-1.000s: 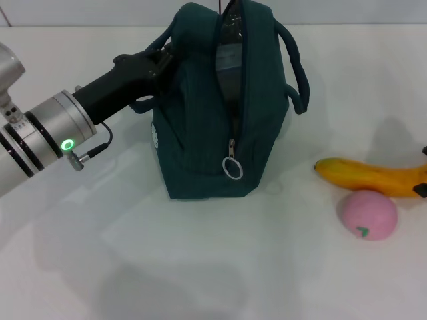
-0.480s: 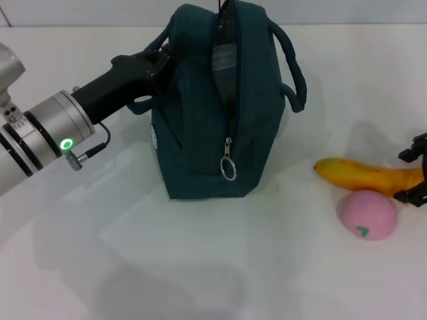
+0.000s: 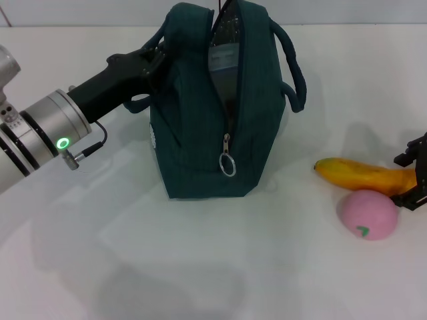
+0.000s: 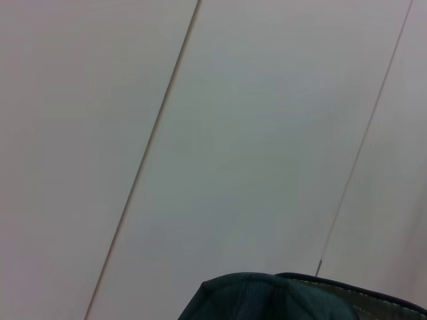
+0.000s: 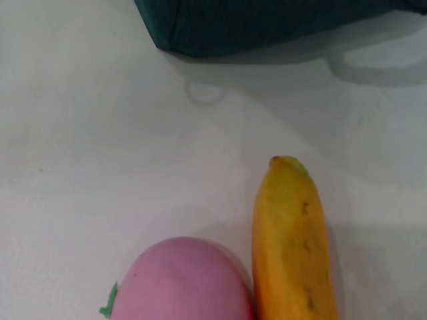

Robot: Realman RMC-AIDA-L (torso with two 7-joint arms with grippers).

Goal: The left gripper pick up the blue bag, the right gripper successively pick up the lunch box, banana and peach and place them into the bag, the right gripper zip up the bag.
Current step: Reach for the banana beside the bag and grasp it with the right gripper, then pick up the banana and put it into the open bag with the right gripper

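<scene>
The blue bag (image 3: 200, 127) stands upright on the white table, its zipper open at the top, ring pull (image 3: 228, 164) hanging on the near end. The lunch box (image 3: 223, 53) shows inside the opening. My left gripper (image 3: 152, 63) is shut on the bag's left handle. The banana (image 3: 363, 177) lies to the right of the bag, with the peach (image 3: 368, 215) touching its near side. My right gripper (image 3: 412, 179) is open at the frame's right edge, one finger on each side of the banana's right end. The right wrist view shows the banana (image 5: 293, 240), the peach (image 5: 180, 280) and the bag (image 5: 267, 20).
The white table (image 3: 200, 267) is bare in front of the bag. The bag's right handle (image 3: 293, 67) hangs toward the banana side. The left wrist view shows only the bag's top edge (image 4: 293, 297) and a pale panelled wall (image 4: 200, 133).
My right gripper has come in from the right edge and now straddles the banana's right end. The bag has shifted slightly left and up with my left gripper.
</scene>
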